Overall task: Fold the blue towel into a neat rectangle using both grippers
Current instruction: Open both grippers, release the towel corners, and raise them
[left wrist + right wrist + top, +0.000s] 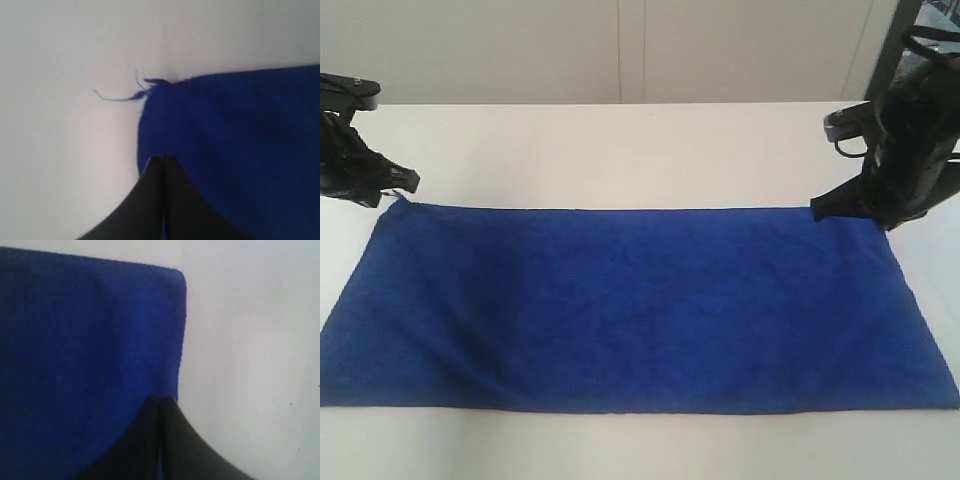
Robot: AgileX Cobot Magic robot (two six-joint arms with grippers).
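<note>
Blue towel (630,305): lies spread flat in a single layer on the white counter (620,150), long axis running side to side. The surface is smooth, with only faint ripples. Bare counter shows past every edge of the towel.

Towel, far left corner: frayed, with a loose blue thread (115,97) trailing off it onto the counter.

Left gripper (410,182): raised above the towel's far left corner. In the left wrist view its fingers (150,200) are pressed together with only a hairline seam between them, and the tips hover above the towel's short edge just beside that corner, holding no cloth.

Right gripper (818,210): raised above the towel's far right corner. In the right wrist view its fingers (180,440) are likewise closed tight. The tips meet in the air above the towel's short edge close to the corner, and a sliver of blue shows in the seam between them.

Corners under both grippers lie flat against the counter, not raised.
</note>
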